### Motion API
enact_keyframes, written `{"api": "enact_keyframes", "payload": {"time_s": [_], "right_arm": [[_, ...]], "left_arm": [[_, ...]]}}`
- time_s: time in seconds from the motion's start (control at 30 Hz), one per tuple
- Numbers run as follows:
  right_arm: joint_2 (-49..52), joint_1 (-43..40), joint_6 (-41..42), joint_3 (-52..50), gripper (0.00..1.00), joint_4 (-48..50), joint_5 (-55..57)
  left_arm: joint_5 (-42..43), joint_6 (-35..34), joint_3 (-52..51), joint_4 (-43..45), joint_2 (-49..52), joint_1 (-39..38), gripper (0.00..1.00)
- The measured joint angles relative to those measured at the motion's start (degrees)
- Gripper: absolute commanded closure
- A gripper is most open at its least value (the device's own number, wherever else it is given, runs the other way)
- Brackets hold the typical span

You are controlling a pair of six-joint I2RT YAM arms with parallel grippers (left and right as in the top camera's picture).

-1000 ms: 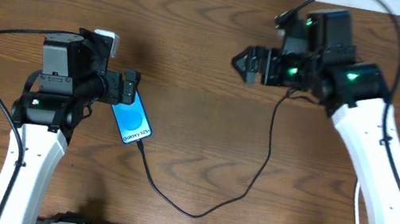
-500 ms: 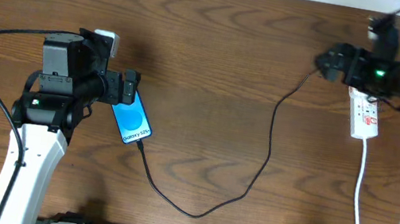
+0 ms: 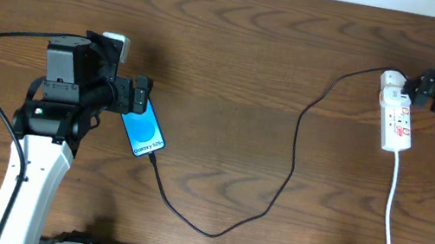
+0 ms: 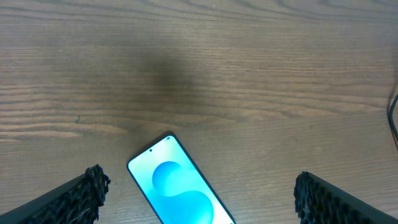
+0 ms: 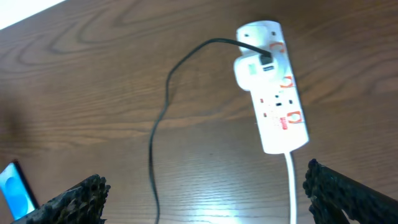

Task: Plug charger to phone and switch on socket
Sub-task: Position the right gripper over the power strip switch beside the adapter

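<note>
Both claws stood apart, empty: left claw (image 3: 143,97) above the phone (image 3: 145,133), right claw (image 3: 423,86) beside the socket (image 3: 395,121) at the right. A careless switch press could shove the socket and tug the charger (image 3: 294,152) loose.

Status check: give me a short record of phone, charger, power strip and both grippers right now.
phone: flat on the table, screen lit blue
charger cable: runs from the phone's lower end to the power strip; both ends look plugged in
power strip: white adapter in its far socket; switch state unreadable
left gripper: open, fingers well above the phone, not touching
right gripper: open, empty, beside the power strip
</note>
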Motion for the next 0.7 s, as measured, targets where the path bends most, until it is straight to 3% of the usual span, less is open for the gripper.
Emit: {"api": "enact_keyframes", "payload": {"time_s": [0.7], "right_arm": [[17.18,-0.94,-6.12,0.11,0.01,2.58,3.74]], "left_arm": [[-0.02,-0.02,0.02,-0.02,0.0,0.0,0.02]]}}
